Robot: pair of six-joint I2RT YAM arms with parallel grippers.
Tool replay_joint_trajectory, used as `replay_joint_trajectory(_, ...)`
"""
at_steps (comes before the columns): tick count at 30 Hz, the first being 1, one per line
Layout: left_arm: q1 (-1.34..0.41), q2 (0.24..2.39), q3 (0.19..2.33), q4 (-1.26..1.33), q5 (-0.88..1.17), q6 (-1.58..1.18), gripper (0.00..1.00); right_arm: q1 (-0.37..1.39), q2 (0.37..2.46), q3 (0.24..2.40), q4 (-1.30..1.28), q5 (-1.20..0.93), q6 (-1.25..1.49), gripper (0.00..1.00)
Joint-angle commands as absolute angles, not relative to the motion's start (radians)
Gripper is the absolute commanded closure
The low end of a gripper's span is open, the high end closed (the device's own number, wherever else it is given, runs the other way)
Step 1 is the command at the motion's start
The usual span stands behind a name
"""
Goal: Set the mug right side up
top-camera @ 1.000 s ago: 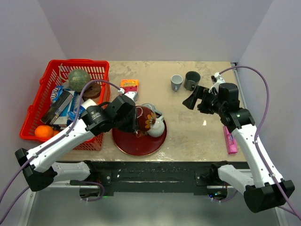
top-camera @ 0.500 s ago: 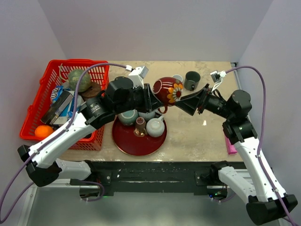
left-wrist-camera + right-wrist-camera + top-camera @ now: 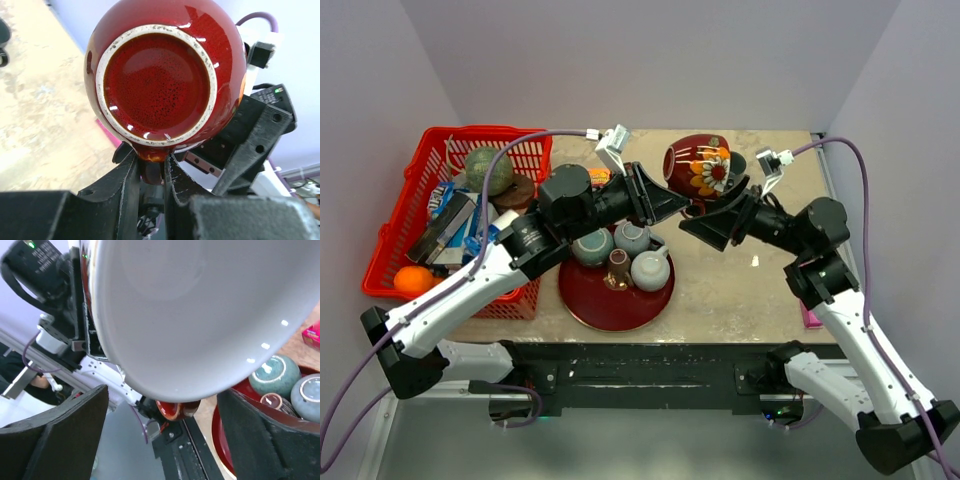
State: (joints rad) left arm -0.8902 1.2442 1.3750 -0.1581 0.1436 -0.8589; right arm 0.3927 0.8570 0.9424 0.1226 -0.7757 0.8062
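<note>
Now the mug [image 3: 698, 165] hangs mid-air, lifted off your red plate [image 3: 592, 304], sideways; left gripper [image 3: 151, 176] pinches its handle [image 3: 151, 162]; right gripper [image 3: 712, 222] gapes empty at the mouth; regrasp likely comes next.
</note>
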Motion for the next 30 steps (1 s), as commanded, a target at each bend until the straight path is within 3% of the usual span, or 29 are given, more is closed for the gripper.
replay_joint_trajectory(1,-0.887,1.184,1.359,0.149,0.184,-0.917,1.0,0.408,0.824,0.899,0.369,-0.703,0.929,0.17)
replay_joint_trajectory(6,-0.887,1.164,1.324,0.204,0.183,-0.94,1.0,0.41,0.824,0.885,0.42,-0.663,0.974,0.3)
replay_joint_trajectory(13,-0.887,1.141,1.278,0.267,0.175,-0.953,1.0,0.413,0.828,0.851,0.499,-0.635,1.045,0.57)
replay_joint_trajectory(14,-0.887,1.141,1.276,0.268,0.175,-0.954,1.0,0.411,0.836,0.853,0.499,-0.631,1.054,0.67)
replay_joint_trajectory(16,-0.885,1.138,1.273,0.282,0.181,-0.953,1.0,0.411,0.842,0.859,0.492,-0.627,1.057,0.76)
replay_joint_trajectory(19,-0.887,1.14,1.269,0.304,0.199,-0.943,1.0,0.411,0.85,0.871,0.474,-0.621,1.057,1.0)
replay_joint_trajectory(22,-0.887,1.146,1.272,0.307,0.213,-0.933,1.0,0.413,0.857,0.882,0.456,-0.615,1.051,1.0)
replay_joint_trajectory(25,-0.888,1.154,1.281,0.287,0.227,-0.92,0.77,0.413,0.854,0.888,0.451,-0.601,1.051,1.0)
replay_joint_trajectory(26,-0.887,1.155,1.282,0.275,0.23,-0.913,0.57,0.411,0.851,0.89,0.448,-0.595,1.049,1.0)
replay_joint_trajectory(28,-0.887,1.154,1.281,0.268,0.229,-0.905,0.36,0.411,0.845,0.896,0.439,-0.58,1.048,1.0)
replay_joint_trajectory(30,-0.888,1.151,1.279,0.252,0.224,-0.89,0.27,0.413,0.841,0.9,0.425,-0.569,1.045,1.0)
